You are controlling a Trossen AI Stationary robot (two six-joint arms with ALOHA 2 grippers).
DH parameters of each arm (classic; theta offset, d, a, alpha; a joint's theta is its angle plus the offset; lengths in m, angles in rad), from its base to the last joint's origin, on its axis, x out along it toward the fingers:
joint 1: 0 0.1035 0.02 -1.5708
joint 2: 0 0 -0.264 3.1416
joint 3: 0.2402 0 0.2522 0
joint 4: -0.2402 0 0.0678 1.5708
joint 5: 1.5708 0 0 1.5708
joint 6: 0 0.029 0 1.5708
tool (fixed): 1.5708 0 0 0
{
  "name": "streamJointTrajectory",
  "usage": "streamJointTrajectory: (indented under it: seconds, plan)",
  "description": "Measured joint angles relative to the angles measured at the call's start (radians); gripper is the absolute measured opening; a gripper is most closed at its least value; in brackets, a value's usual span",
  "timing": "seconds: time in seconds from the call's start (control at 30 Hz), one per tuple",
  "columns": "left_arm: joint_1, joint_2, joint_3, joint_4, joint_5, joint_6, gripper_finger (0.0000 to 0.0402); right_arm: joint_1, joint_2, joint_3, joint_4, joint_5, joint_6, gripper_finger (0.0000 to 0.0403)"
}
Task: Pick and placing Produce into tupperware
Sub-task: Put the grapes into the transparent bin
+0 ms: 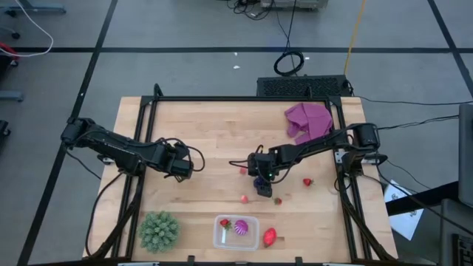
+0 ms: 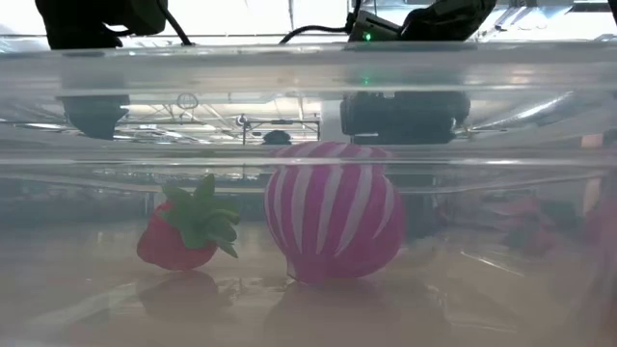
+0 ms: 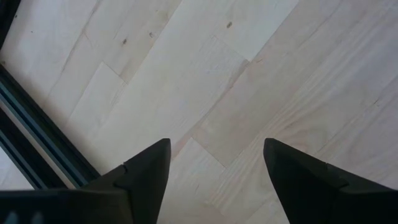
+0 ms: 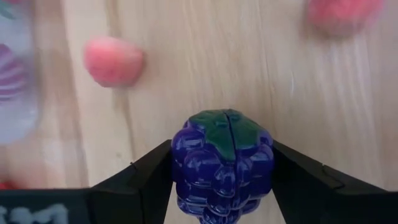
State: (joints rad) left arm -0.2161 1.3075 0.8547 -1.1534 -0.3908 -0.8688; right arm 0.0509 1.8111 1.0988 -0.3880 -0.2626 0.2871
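My right gripper (image 4: 221,149) is shut on a dark purple grape bunch (image 4: 222,165) near the table's middle; the high view shows that gripper (image 1: 262,186) too. The clear tupperware (image 1: 251,241) stands at the near edge and holds a red strawberry (image 2: 183,236) and a magenta striped ball (image 2: 333,222), both lying on its floor. A larger strawberry (image 1: 270,236) lies just right of the box. Small pink-red pieces (image 1: 244,198) (image 1: 278,200) (image 1: 307,182) lie on the wood around the gripper. My left gripper (image 3: 214,180) hangs open over bare wood at the left (image 1: 181,166). My right gripper pinches the grape bunch between its two fingers, one on each of two opposite sides (image 4: 180,162). The fingers slant downward, coming from the table's right. The bunch's green cap (image 4: 224,127) points away from the wrist. Whether the bunch still rests on the table, I cannot tell.
A spiky green ball (image 1: 159,230) sits at the near left, beside the tupperware. A purple cloth (image 1: 309,120) lies at the far right. A black frame (image 1: 222,98) runs around the tabletop. Bare wood stretches between the two arms.
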Motion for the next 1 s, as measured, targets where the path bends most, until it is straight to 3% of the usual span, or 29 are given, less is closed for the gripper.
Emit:
streamJointTrajectory:
  seconds: [0.4, 0.77, 1.0]
  plan:
    - [0.000, 0.000, 0.000, 0.002, 0.000, 0.000, 0.0264, 0.009, -0.176, 0.000, 0.056, 0.000, 0.000, 0.0224]
    - [0.000, 0.000, 0.000, 0.003, 0.030, -0.002, 0.0261, 0.152, -0.243, 0.003, 0.269, -0.002, -0.003, 0.0226]
    - [0.000, 0.000, 0.000, 0.005, 0.051, -0.006, 0.0264, 0.230, -0.243, 0.064, 0.269, 0.060, -0.023, 0.0226]
